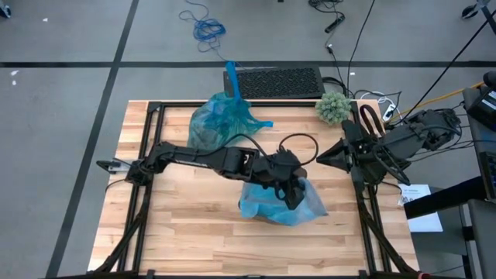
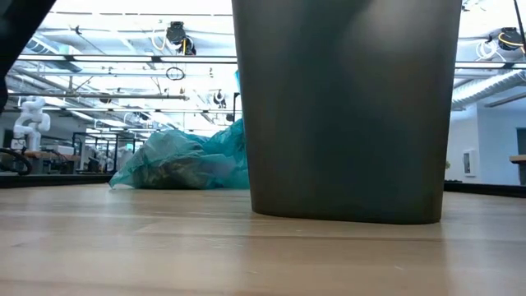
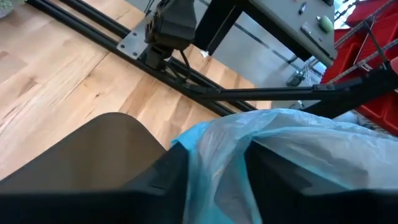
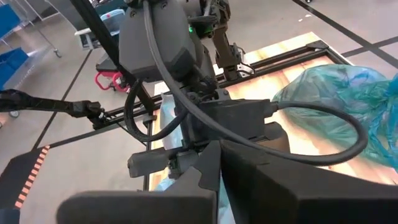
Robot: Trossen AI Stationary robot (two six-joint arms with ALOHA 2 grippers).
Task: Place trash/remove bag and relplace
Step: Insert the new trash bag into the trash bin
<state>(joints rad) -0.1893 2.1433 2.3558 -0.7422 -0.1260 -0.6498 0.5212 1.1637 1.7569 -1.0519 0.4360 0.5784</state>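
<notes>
The left end effector (image 1: 294, 194) is positioned over the dark grey bin (image 2: 345, 107), fingers parted around thin light-blue bag plastic (image 3: 217, 155). The tied teal bag of trash (image 1: 221, 120) is located at the wooden desk's (image 1: 194, 225) far edge. The right end effector (image 1: 322, 157) is closed, empty, beside the bin.

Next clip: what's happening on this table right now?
The left gripper is down at the grey plastic trash bin in the middle of the wooden table, with the fresh light-blue plastic bag liner between its fingers. A full, tied teal plastic bag sits at the table's far edge. The right gripper waits shut beside the bin.
</notes>
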